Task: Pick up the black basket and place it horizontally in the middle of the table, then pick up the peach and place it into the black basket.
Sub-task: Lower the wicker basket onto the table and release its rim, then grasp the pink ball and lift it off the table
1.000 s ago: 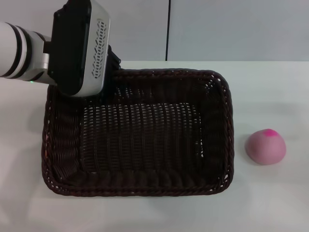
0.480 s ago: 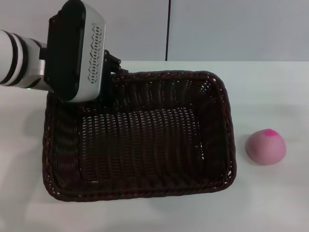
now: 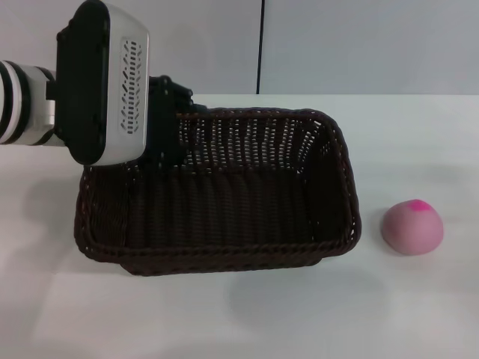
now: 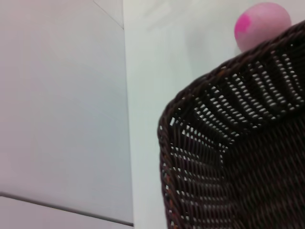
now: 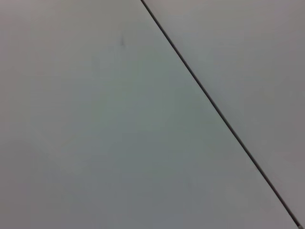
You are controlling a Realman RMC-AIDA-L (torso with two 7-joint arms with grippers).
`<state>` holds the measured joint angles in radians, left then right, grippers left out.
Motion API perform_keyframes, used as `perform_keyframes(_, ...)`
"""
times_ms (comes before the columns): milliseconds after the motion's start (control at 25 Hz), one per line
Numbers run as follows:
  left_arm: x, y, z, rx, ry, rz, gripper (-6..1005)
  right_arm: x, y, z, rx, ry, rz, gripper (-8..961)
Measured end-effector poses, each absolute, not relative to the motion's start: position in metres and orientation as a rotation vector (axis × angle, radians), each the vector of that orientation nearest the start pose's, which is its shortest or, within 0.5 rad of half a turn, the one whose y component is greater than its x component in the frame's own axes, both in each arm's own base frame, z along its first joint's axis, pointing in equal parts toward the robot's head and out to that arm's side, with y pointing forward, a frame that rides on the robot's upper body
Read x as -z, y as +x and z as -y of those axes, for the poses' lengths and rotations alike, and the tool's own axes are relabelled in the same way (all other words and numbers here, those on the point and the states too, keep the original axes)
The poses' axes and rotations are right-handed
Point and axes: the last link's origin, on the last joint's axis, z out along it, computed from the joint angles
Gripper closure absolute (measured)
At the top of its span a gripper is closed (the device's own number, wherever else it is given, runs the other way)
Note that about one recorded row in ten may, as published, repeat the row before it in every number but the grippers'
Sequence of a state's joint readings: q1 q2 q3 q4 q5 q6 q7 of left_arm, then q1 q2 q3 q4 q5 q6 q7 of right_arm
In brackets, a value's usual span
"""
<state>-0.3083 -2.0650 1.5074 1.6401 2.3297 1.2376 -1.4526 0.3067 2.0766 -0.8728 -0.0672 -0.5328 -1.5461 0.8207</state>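
Right now the left gripper (image 3: 174,138) sits at the far left corner of the black basket (image 3: 224,202), and its fingers seem to be pinched on the rim there, though the wrist block hides most of them. The basket looks flat on the desk, not tipped up. The basket's long side runs left to right. The peach (image 3: 412,226) rests on the desk, just right of the basket, not touching. The right gripper is out of sight.
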Motion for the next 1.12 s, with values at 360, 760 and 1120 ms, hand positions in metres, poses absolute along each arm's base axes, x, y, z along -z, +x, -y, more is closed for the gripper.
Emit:
perform_keyframes(360, -0.044, -0.151, -0.338, 0.059, -2.462, -0.43, 518, -0.054, 0.346, -0.263, -1.271, -1.467, -0.652, 254)
perform_keyframes(760, -0.059, -0.198, -0.269, 1.066, -2.225, 0.011, 517, -0.138, 0.324, -0.245, -1.128, -2.084, -0.717, 256)
perform_keyframes(1120, -0.035, -0.257, -0.245, 1.187, -2.09, 0.21, 517, -0.176, 0.288, -0.272, -0.561, -2.287, -1.275, 267)
